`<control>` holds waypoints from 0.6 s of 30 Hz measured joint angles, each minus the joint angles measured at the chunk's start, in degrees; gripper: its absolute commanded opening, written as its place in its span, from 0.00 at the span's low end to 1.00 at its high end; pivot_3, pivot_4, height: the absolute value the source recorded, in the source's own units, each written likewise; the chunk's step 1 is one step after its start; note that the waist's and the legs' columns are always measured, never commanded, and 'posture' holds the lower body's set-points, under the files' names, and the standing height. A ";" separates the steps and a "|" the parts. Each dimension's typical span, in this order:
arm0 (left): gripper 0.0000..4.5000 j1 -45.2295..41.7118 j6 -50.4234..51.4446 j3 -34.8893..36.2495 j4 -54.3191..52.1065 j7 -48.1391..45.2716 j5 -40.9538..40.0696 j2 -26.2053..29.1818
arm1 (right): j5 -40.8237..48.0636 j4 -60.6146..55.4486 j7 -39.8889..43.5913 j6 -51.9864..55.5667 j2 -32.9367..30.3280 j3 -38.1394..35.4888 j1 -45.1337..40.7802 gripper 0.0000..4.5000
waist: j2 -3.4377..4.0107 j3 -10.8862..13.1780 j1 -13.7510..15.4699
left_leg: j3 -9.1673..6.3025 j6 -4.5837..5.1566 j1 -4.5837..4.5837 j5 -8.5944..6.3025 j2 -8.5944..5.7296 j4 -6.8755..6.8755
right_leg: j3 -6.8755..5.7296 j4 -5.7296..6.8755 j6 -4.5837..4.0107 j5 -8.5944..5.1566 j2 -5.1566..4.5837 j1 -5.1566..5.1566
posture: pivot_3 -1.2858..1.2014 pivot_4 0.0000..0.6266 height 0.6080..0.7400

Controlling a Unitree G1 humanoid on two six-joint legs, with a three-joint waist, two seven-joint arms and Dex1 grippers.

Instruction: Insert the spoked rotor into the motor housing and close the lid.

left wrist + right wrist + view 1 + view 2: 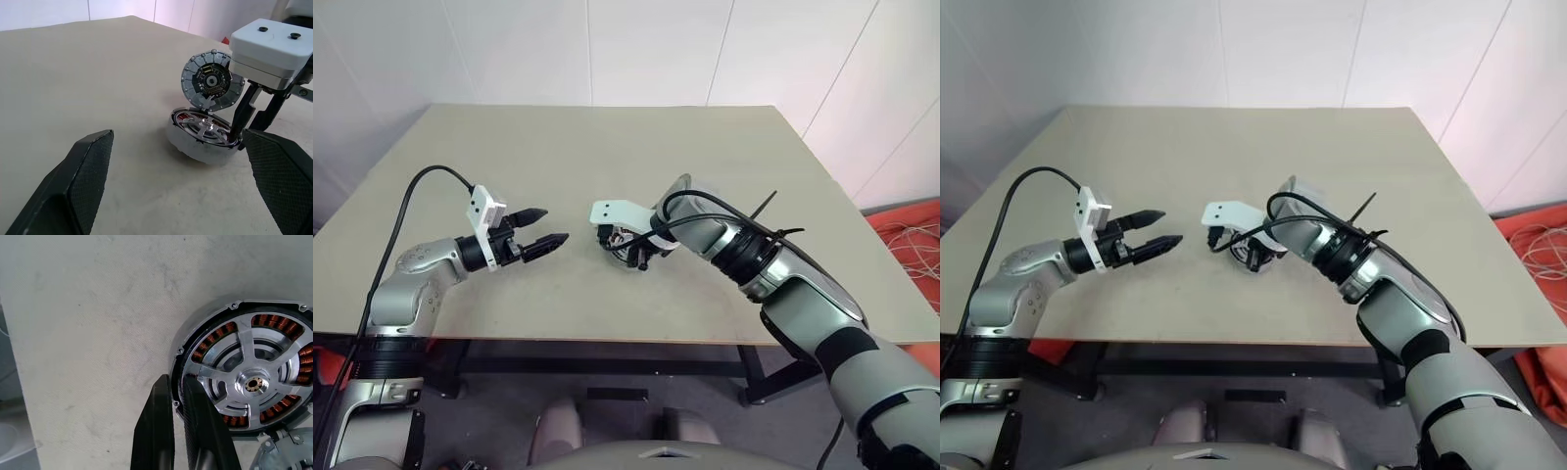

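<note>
**One step done, one left: rotor seated, lid still up**

Beige surface (607,157) carries the whole job, with both arms reaching in over its near half. Right gripper (177,399) points steeply down at the near rim of the motor housing (193,147), which sits on the surface roughly midway between the two arms. Its jaws stand close together astride that rim, a thin gap between them; whether they are pinching the rim or only resting against it I cannot tell. Left gripper (540,227) hovers level, well apart from the housing, jaws spread wide and holding nothing.

Inside the housing lies the spoked rotor (252,382), its silver spokes over the copper windings and its hub centred (so the insertion looks complete).

The lid (212,83) is not closed. It stands tilted up on edge at the housing's far rim, its dark inner face turned toward the left wrist camera. Lowering it flat onto the housing appears to be what remains.
</note>
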 measured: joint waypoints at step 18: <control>1.00 -0.16 0.02 -0.12 0.60 -0.26 0.80 0.02 | -1.23 -11.91 3.92 -31.14 -10.60 1.84 -0.05 1.00 | -0.01 -0.01 0.78 | 0.01 -0.05 0.08 0.03 0.01 0.00 | 0.02 0.02 0.00 0.00 0.00 0.04 | 0.52 0.00 1.00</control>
